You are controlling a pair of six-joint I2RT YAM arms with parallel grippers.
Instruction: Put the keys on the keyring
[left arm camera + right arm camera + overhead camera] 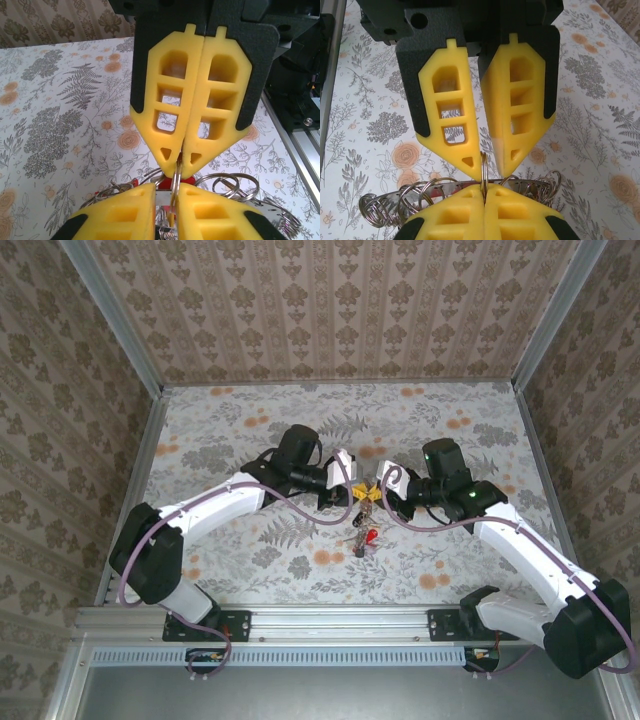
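You are clamping one thin metal ring (483, 181) with right gripper as left gripper (489, 167) closes around it, risking slippage if either twists.

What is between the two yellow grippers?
A thin metal ring, pinched by the right gripper as the left gripper closes around it, in both wrist views.

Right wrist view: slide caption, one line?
Right gripper pinches and left gripper closes on the keyring tip to tip over the floral table.

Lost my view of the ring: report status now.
Left gripper: jaws closing around the keyring; right gripper: jaws pinching it from the opposite side. Red key beneath. Nothing blocking.
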